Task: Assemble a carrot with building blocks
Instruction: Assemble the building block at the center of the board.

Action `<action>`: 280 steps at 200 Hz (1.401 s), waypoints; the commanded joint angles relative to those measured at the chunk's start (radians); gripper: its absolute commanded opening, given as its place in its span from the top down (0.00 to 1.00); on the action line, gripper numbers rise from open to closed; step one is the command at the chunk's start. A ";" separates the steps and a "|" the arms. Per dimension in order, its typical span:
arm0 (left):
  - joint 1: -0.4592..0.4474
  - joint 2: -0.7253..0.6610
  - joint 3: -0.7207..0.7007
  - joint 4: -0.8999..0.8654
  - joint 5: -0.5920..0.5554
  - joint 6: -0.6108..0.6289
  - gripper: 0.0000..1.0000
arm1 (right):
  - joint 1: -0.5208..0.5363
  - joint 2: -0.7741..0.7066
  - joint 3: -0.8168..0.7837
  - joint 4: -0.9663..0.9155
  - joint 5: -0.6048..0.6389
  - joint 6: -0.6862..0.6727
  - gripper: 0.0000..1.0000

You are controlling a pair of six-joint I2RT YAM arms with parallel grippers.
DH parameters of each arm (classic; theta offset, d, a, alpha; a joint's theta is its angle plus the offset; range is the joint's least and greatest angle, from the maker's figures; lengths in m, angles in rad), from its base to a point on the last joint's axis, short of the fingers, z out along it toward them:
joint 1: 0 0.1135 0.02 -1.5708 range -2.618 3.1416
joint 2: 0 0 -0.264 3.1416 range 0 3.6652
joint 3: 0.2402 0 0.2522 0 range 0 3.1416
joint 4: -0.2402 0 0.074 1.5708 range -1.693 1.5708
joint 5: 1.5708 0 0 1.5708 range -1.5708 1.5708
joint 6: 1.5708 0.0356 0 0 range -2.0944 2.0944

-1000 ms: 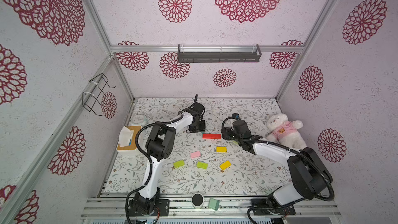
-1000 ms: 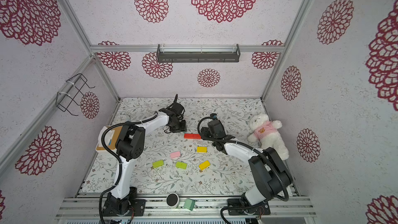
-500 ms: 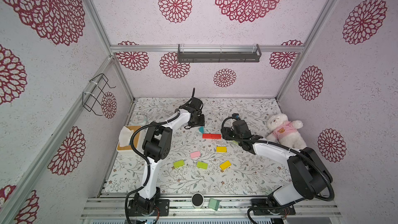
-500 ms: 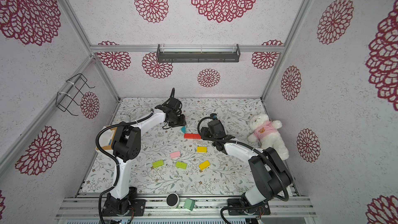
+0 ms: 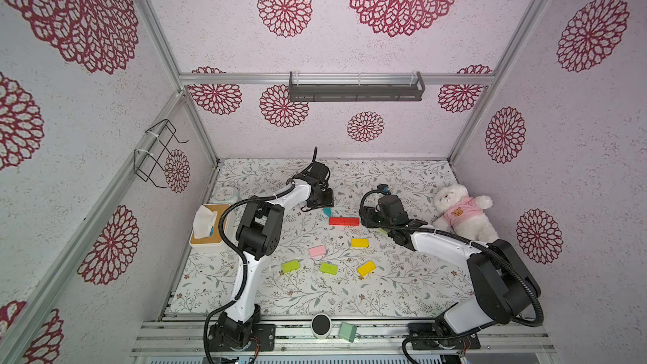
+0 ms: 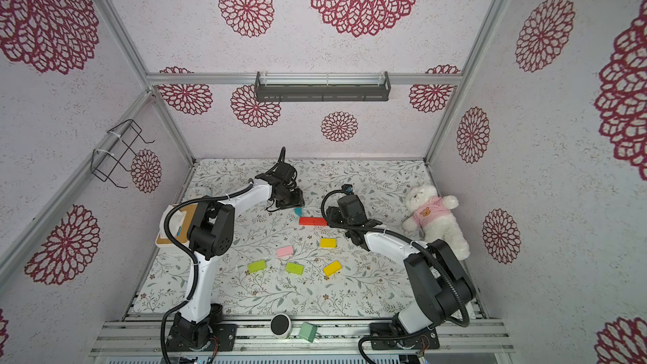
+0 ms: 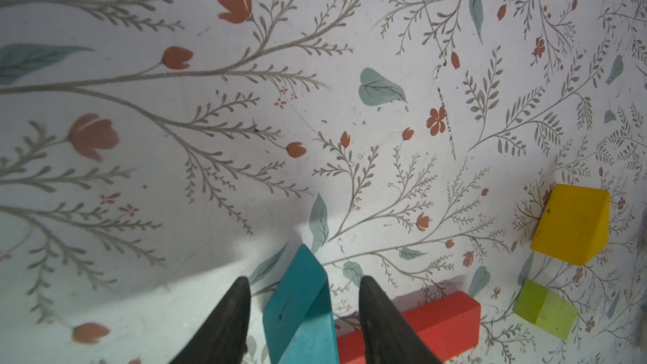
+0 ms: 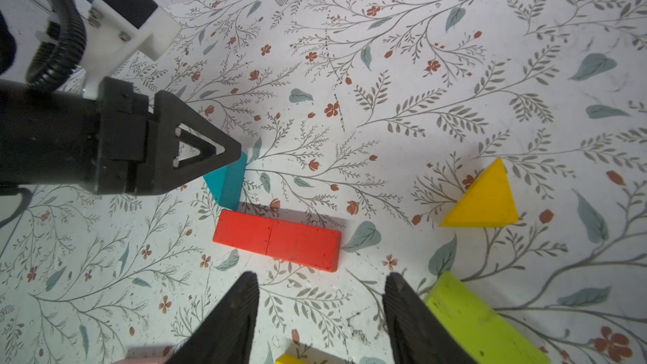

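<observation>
Two red blocks (image 5: 344, 221) (image 8: 276, 239) lie end to end mid-table. A teal triangle (image 5: 327, 211) (image 7: 297, 302) stands at their left far corner. My left gripper (image 7: 304, 292) (image 5: 324, 204) is open around it, with a gap at each finger. My right gripper (image 8: 320, 285) (image 5: 366, 220) is open and empty, low over the table just right of the red pair. A yellow triangle (image 8: 485, 197) and a lime block (image 8: 483, 323) lie beside it. Nearer the front lie loose blocks: yellow (image 5: 360, 242), yellow (image 5: 366, 268), pink (image 5: 317, 251), lime (image 5: 290, 266) and lime (image 5: 328, 268).
A teddy bear (image 5: 462, 211) lies at the right wall. A tissue box (image 5: 206, 229) and a small clock (image 5: 225, 193) sit at the left edge. A mint block (image 5: 347, 331) and a black round device (image 5: 321, 325) rest on the front rail.
My left gripper's jaws have widened off the teal triangle, which now shows on the table by the red blocks. The right arm has not moved.
</observation>
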 commanded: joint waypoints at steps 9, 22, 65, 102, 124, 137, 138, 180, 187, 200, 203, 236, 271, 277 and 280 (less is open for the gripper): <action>-0.007 0.006 0.010 0.014 0.011 -0.014 0.47 | -0.008 -0.033 -0.014 0.013 0.029 0.008 0.39; -0.010 0.000 0.000 0.017 0.012 -0.018 0.47 | -0.009 -0.035 -0.015 0.013 0.030 0.009 0.39; -0.018 -0.026 -0.041 0.029 0.012 -0.025 0.47 | -0.009 -0.035 -0.016 0.012 0.030 0.009 0.39; -0.022 -0.043 -0.055 0.031 0.017 -0.028 0.47 | -0.008 -0.035 -0.016 0.013 0.029 0.009 0.39; -0.028 -0.054 -0.061 0.029 0.020 -0.032 0.47 | -0.009 -0.041 -0.017 0.013 0.030 0.012 0.39; -0.028 -0.063 -0.070 0.032 0.020 -0.033 0.47 | -0.009 -0.044 -0.018 0.013 0.030 0.012 0.39; -0.028 -0.064 -0.070 0.032 0.021 -0.034 0.47 | -0.010 -0.044 -0.017 0.013 0.030 0.012 0.39; -0.030 -0.111 -0.093 0.029 0.013 -0.035 0.47 | -0.065 -0.057 -0.005 -0.020 0.019 0.002 0.38; -0.031 -0.118 -0.098 0.032 0.014 -0.035 0.47 | -0.080 -0.058 -0.001 -0.029 0.013 -0.001 0.38; -0.032 -0.129 -0.110 0.033 0.017 -0.039 0.47 | -0.109 -0.055 0.013 -0.057 0.014 -0.007 0.37; -0.031 -0.131 -0.111 0.034 0.018 -0.040 0.47 | -0.115 -0.054 0.016 -0.061 0.013 -0.010 0.36; -0.032 -0.170 -0.141 0.043 0.008 -0.047 0.47 | -0.183 0.024 0.094 -0.168 0.042 -0.045 0.29; -0.025 -0.220 -0.151 0.041 -0.030 -0.043 0.47 | -0.196 0.160 0.208 -0.246 0.109 -0.094 0.29; -0.023 -0.229 -0.153 0.043 -0.035 -0.044 0.47 | -0.198 0.184 0.226 -0.251 0.111 -0.096 0.29; -0.022 -0.232 -0.154 0.044 -0.036 -0.043 0.47 | -0.199 0.196 0.233 -0.253 0.111 -0.097 0.29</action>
